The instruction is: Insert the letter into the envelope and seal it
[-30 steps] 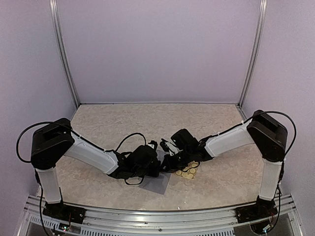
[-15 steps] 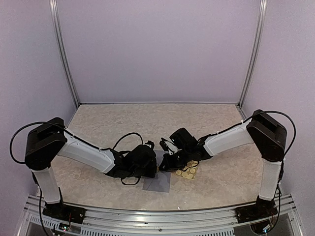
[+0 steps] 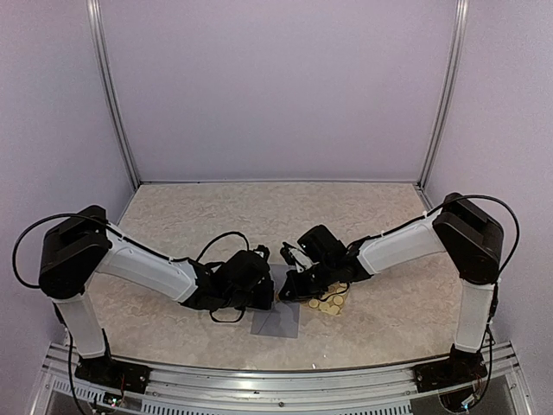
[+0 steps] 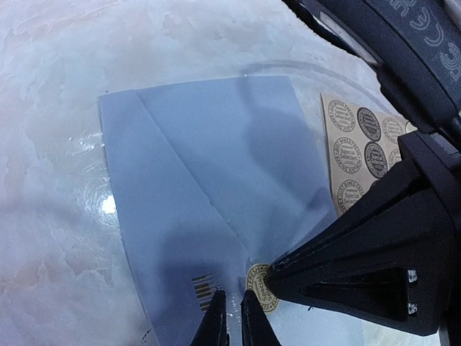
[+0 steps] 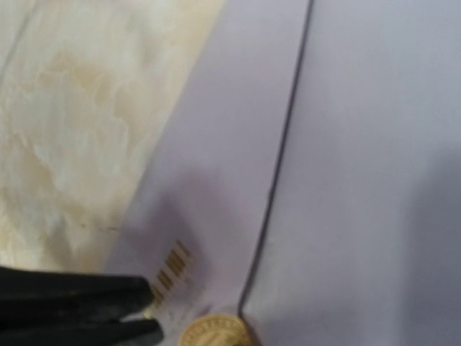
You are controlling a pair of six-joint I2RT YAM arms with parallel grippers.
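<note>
- Left wrist view: envelope lies flat on the marbled table, flap side up. The flap is folded down, its diagonal edges running to a tip near the bottom of the picture.
- A round sticker sits right at the flap tip, with a small barcode just left of it.
- The left gripper is over the envelope between barcode and sticker. Its jaws are all but closed, with a thin slit between them and nothing in it.
- The right gripper is pinched together to a point that touches the sticker's edge. It grips nothing.
- A tan sticker sheet lies just beside the envelope's right edge. Can't tell if the two touch.
- The envelope's left and far edges are bare, with open table beyond them.
- Right wrist view: flap edge, barcode and sticker rim show up close. Black fingers at lower left are closed together. Can't tell whose they are.
- Top external: both wrists meet over the envelope's far part, and its whole near end shows, with a strip of the far part between them. The envelope sits mid-table, nearer the front rail. There is wide open table behind the arms up to the back wall, and less room toward the front edge.
</note>
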